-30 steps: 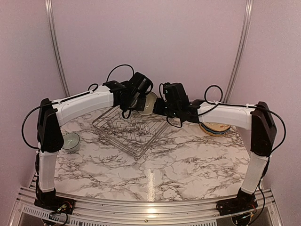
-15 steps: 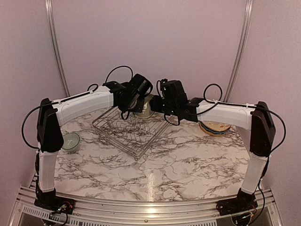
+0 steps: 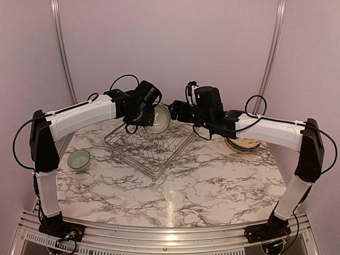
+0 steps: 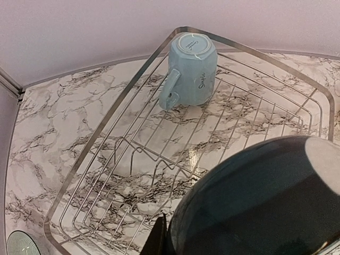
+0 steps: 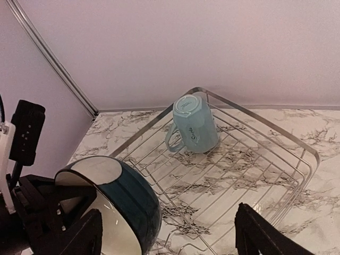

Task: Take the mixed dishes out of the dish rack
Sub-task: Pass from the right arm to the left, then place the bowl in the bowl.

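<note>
From above, the left gripper (image 3: 147, 110) hangs over the far edge of the dish rack (image 3: 151, 154). It pinches the rim of the dark teal bowl (image 3: 159, 119), which is tipped on edge, clear of the wires, with its pale inside towards the camera. The right gripper (image 3: 181, 110) is just at 3 o'clock of that bowl, and its opening cannot be read from here. The rack stands on the marble tabletop (image 3: 212, 175), a little towards 11 o'clock of its middle. The pale grey-green bowl (image 3: 78, 159) sits on the tabletop at 9 o'clock of the rack, well apart. At 3 o'clock, partly behind the right arm, is a stack of plates (image 3: 243, 144) with a cream one on top.

In the left wrist view, the teal bowl's dark outside fills the 4 to 5 o'clock corner, with one dark finger (image 4: 159, 238) against its edge. The pale blue mug (image 4: 188, 69) is in the rack's far corner at 12 o'clock, base up and leaning, its handle towards 7 o'clock. The grey-green bowl shows at the 7 o'clock corner.

In the right wrist view, the right gripper's fingers (image 5: 87, 236) are spread wide, with nothing held between them. The teal bowl is at 8 o'clock, held by the left gripper, and the mug is at 12 o'clock.
</note>
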`<state>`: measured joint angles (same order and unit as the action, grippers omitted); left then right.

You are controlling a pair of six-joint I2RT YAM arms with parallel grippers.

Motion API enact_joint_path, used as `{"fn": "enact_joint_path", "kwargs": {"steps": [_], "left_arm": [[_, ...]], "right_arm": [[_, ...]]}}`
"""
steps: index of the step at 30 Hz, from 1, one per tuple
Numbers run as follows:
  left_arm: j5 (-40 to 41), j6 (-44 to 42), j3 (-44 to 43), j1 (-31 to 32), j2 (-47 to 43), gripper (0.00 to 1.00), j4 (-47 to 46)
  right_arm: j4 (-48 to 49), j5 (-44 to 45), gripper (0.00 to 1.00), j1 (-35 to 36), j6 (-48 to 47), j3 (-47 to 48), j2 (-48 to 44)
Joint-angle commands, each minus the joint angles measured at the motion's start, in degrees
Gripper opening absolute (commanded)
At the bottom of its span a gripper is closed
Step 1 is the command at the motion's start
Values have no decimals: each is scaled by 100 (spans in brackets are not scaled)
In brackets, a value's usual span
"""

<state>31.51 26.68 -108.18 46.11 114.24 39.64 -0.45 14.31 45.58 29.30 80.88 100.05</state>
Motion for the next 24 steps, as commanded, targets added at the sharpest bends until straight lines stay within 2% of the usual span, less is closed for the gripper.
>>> {"fn": "enact_joint_path", "kwargs": {"steps": [1, 4, 9, 12, 16, 18, 21, 24], "left_arm": [[-518, 307, 523, -360, -847, 0, -188], [-684, 377, 1016, -549, -1354, 0, -219], [-1589, 667, 1868, -1088, -2159, 0, -233], [-2130, 1229, 2565, -1580, -2755, 0, -220], [-3076, 2495, 3409, -2663, -3540, 0, 162], [-3088, 3150, 3593, -3132, -3869, 0, 624], [-2566, 3982, 3665, -3534, -4162, 0, 1392], [-2478, 4686, 3995, -3961, -4466, 0, 1572]], "right_arm": [[798, -284, 88, -115, -450, -482, -852], [1319, -710, 94, -250, -569, -920, -1285], [1523, -833, 95, -574, -457, -1389, -1640], [1520, -858, 95, -698, -393, -1517, -1672], [1587, -847, 95, -721, -398, -1593, -1674], [1618, -851, 95, -719, -385, -1585, -1657], [1656, -864, 94, -724, -364, -1577, -1618], [1638, -895, 93, -725, -338, -1560, -1594]]}}
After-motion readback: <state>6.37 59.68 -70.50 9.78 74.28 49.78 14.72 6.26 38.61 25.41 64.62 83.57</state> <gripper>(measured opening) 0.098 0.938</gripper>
